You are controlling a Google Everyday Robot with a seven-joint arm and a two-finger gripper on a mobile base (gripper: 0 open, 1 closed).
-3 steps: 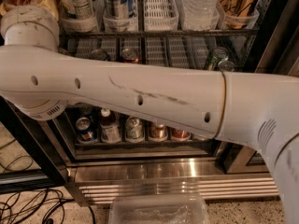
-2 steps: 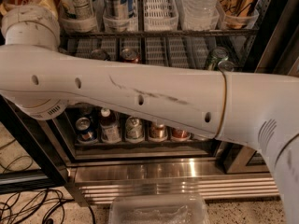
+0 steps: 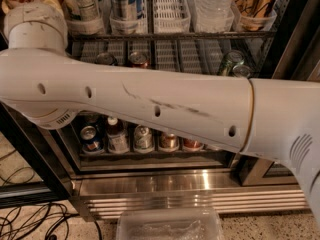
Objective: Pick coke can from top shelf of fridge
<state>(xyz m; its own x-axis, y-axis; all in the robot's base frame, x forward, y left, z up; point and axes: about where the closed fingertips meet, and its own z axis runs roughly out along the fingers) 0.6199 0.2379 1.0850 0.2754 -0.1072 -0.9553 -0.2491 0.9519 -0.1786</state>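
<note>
My gripper shows partly at the top left corner, at a red can; my white arm [image 3: 150,104] shows, lying across the front of the open fridge [image 3: 280,44] from right to left, with its joint [image 3: 35,29] at the upper left. Above the arm is a dark wire rack with white plastic lane trays [image 3: 170,19] holding tall cans and bottles. The rack under it holds short cans, one with a reddish top [image 3: 139,59] just above the arm. I cannot tell whether that is the coke can. Part of a white script logo shows on the red can at the top left.
The lowest rack holds several cans and small bottles [image 3: 142,138] below the arm. A steel base grille [image 3: 200,194] runs under it. A clear plastic container [image 3: 170,226] lies on the floor in front. Black cables [image 3: 30,219] lie at the lower left by the dark door frame [image 3: 25,159].
</note>
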